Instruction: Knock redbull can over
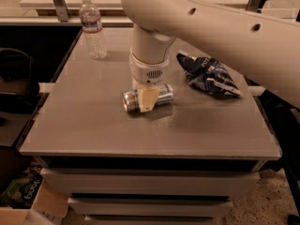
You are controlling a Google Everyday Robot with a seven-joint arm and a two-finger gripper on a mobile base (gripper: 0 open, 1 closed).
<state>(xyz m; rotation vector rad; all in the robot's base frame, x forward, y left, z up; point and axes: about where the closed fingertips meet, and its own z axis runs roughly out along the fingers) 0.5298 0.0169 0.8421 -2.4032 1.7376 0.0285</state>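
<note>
The redbull can (162,95) is a slim silver and blue can. It lies on its side in the middle of the grey table (93,125), its top end pointing left. My gripper (147,101) comes straight down from the big white arm and sits right over the middle of the can, touching it and hiding its midsection.
A clear plastic water bottle (93,28) with a white cap stands upright at the table's back left. A dark blue and white snack bag (208,75) lies to the right of the can. The table's edges drop off at the left, front and right.
</note>
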